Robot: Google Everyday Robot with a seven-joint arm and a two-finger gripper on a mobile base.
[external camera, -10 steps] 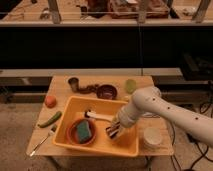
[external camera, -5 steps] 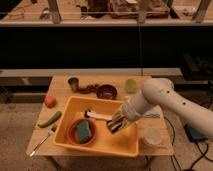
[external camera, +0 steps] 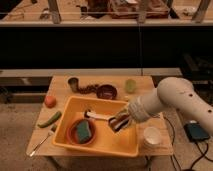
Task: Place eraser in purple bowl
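Gripper (external camera: 116, 125) over yellow tub's (external camera: 75, 107) right side, claw pinched on striped eraser (external camera: 121, 120). Purple bowl (external camera: 106, 92) sits just behind tub.

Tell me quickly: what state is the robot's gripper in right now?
The gripper: closed, holding the eraser, over the right side of the yellow tub.

The tool (external camera: 116, 124) with the eraser (external camera: 120, 120) hangs over the tub's (external camera: 100, 147) right half; the bowl (external camera: 106, 92) stands behind the tub on the counter (external camera: 62, 88).
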